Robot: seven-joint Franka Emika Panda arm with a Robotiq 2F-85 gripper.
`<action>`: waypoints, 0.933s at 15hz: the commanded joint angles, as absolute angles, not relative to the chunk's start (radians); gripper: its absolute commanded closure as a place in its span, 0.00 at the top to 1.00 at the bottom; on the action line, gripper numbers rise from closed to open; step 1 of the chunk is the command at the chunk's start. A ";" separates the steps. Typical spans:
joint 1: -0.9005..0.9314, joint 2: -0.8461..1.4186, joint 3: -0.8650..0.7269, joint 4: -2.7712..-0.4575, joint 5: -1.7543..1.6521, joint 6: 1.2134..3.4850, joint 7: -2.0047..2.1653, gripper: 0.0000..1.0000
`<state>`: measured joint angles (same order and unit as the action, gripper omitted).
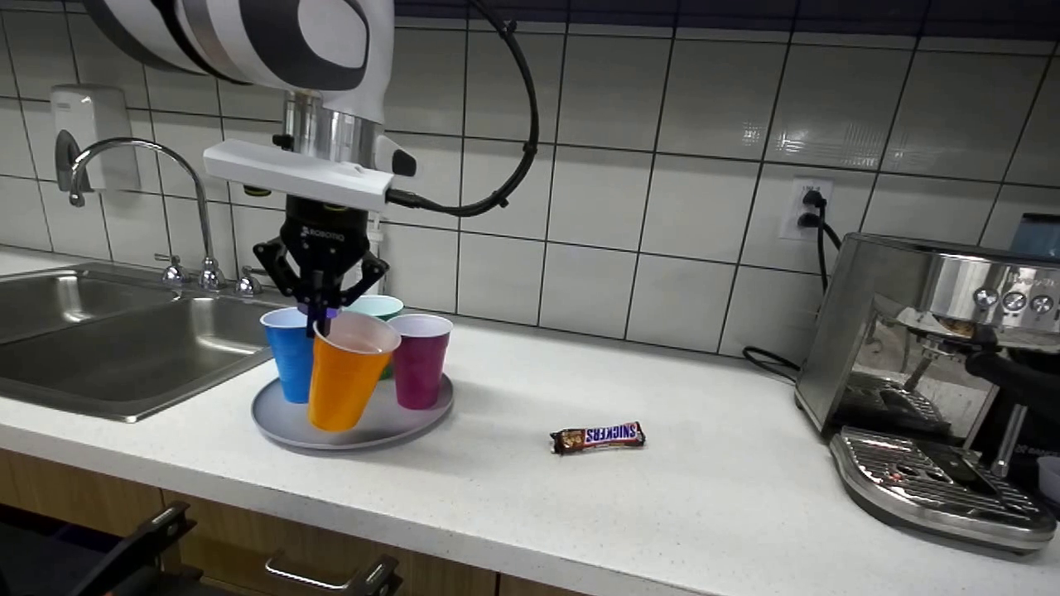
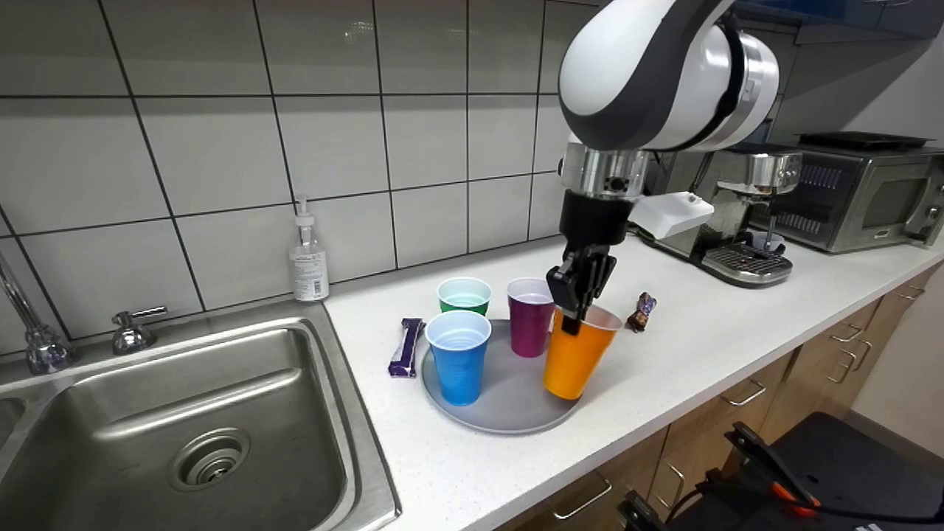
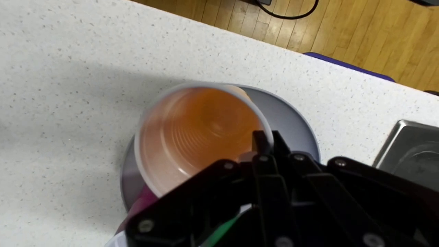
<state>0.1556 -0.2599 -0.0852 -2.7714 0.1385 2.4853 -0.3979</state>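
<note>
Wrist view put you directly above the pincer (image 3: 272, 142), which was clenched on the rim of the orange cup (image 3: 205, 127), one finger inside and one outside. You looked down into the mouth of the cup and saw ridges along its inner side. In both exterior views the orange cup leaned to the right over the grey plate (image 1: 385, 424); you could not tell whether its base touched the plate.

In an exterior view, you had the blue cup (image 2: 459, 365) upright on the plate to the left, with the green cup (image 2: 464, 296) behind it on the far side, partly hidden. The maroon cup (image 2: 529, 324) stood upright on the plate, near the orange cup.

A purple-wrapped bar (image 2: 406, 350) lay on the table (image 2: 435, 472) just beside the plate, between it and the sink (image 2: 258, 420). On the right, well apart from the plate, you had the Snickers bar (image 1: 598, 438) lying flat, and farther right stood the coffee machine (image 1: 927, 397). Farthest right, a microwave (image 2: 877, 195) stood next to that machine, with a flat dark thing (image 2: 864, 141) on its top. A soap bottle (image 2: 308, 269) stood at the far right corner of the sink, close to the tiled wall (image 2: 442, 228).
</note>
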 commanded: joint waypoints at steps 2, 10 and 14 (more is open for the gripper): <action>0.165 -0.267 -0.068 -2.772 0.152 2.495 -0.450 0.01; 0.175 -0.246 -0.068 -2.773 0.148 2.530 -0.523 0.01; 0.178 -0.227 -0.066 -2.773 0.146 2.571 -0.552 0.01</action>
<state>0.1739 -0.2416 -0.0754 -2.7717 0.1383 2.5328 -0.5121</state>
